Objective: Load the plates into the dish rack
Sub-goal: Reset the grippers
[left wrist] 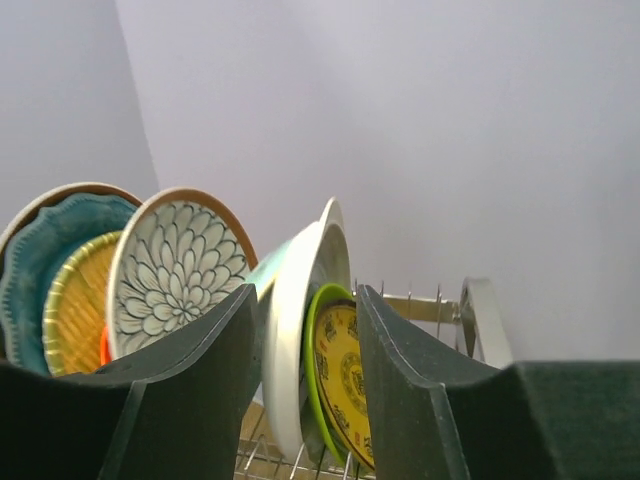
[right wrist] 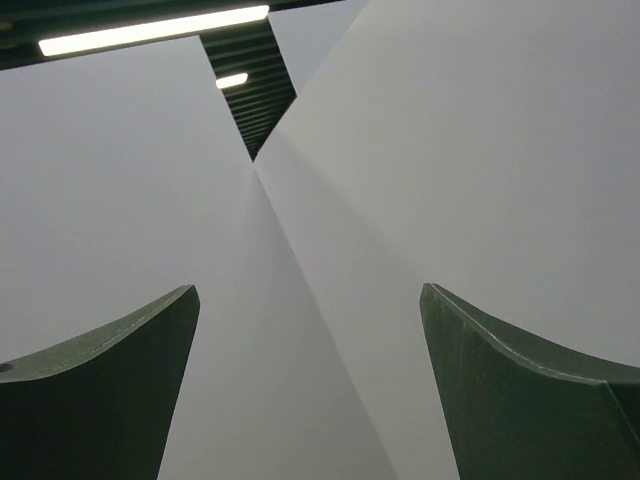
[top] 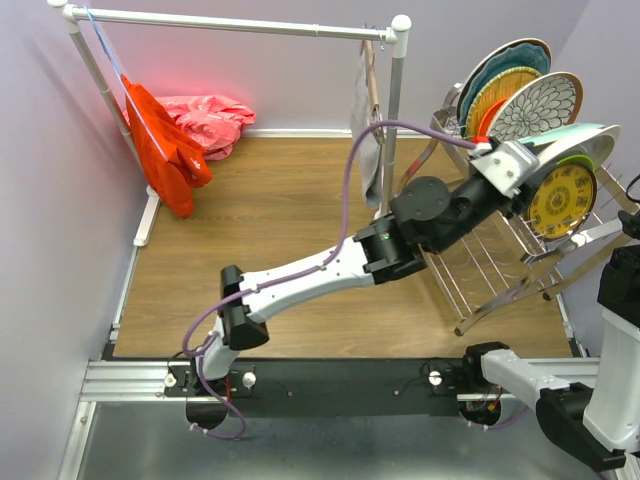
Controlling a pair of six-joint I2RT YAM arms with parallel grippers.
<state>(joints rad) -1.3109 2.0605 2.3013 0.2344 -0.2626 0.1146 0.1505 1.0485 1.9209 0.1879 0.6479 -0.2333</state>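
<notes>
Plates [top: 530,110] stand on edge in 1 dish rack [top: 500,270], far right of counter [top: 260,230]. Left wrist view gives 9: 1 brown-rimmed floral plate [left wrist: 175,270], 1 brown rim [left wrist: 60,190] behind 1 teal plate [left wrist: 35,260], 1 woven yellow plate [left wrist: 75,310], 1 orange sliver [left wrist: 104,345], 1 mint tray [left wrist: 268,268], 1 white plate [left wrist: 290,340], 1 lime green plate [left wrist: 312,330], 1 yellow-brown patterned plate [left wrist: 345,375]. Left end effector [left wrist: 305,290]: 2 fingers spread either side of white plate, not pinching. Right end effector [right wrist: 310,300]: spread wide, empty, facing wall. 3 cloths by rail: red cloth [top: 165,145], pink cloth [top: 205,120], grey cloth.
</notes>
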